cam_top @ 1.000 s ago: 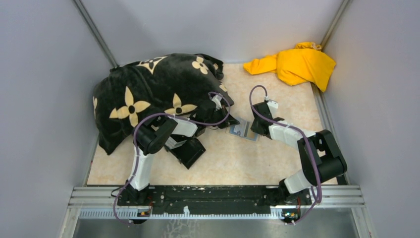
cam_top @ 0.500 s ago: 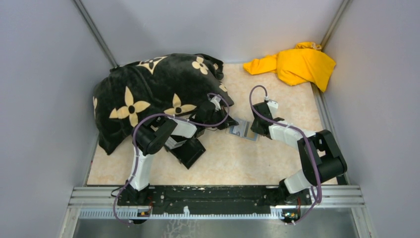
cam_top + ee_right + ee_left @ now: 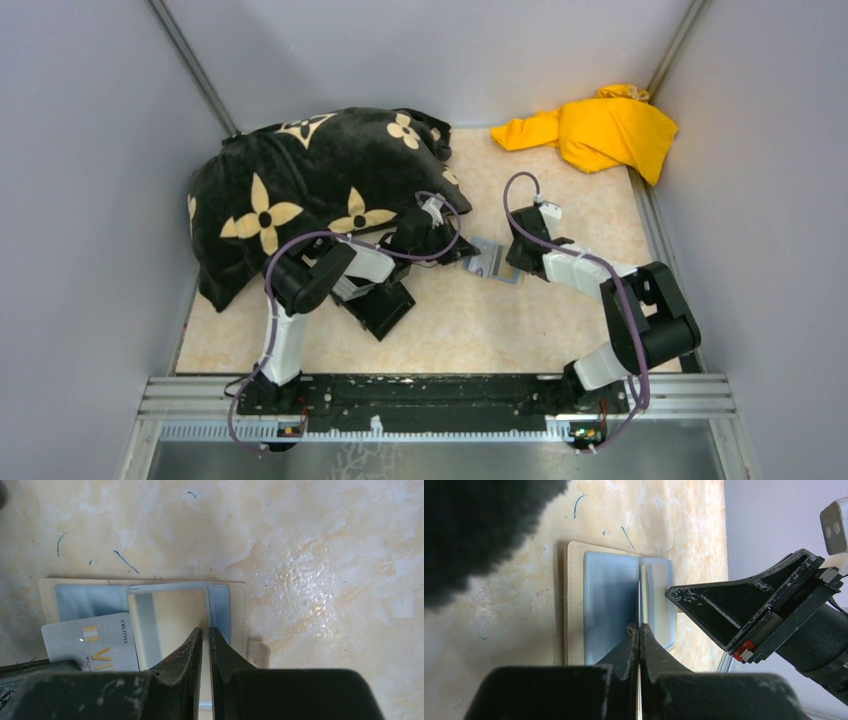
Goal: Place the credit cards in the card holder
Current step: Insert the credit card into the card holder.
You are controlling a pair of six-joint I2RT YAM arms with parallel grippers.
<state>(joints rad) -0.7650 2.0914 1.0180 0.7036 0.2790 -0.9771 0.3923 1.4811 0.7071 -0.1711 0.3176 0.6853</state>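
The card holder (image 3: pixel 490 262) lies open on the marbled table between both grippers, cream outside with blue pockets (image 3: pixel 609 605) and a clasp tab (image 3: pixel 257 652). My left gripper (image 3: pixel 639 627) is shut on the light blue card (image 3: pixel 95 640), which shows edge-on (image 3: pixel 640 602) in the left wrist view, its front end over the holder's left pocket. My right gripper (image 3: pixel 205 630) is shut on the edge of the holder's clear window pocket (image 3: pixel 167 615). In the top view the left gripper (image 3: pixel 462 256) and right gripper (image 3: pixel 510 265) face each other across the holder. The gold-orange card is out of view.
A black pillow with beige flowers (image 3: pixel 300 190) lies at the back left, touching my left arm. A black box (image 3: pixel 385 305) sits under the left arm. A yellow cloth (image 3: pixel 600 130) lies in the back right corner. Grey walls close in three sides.
My left wrist has shifted slightly left and to the front with the card. The right arm and the card holder have not visibly moved.
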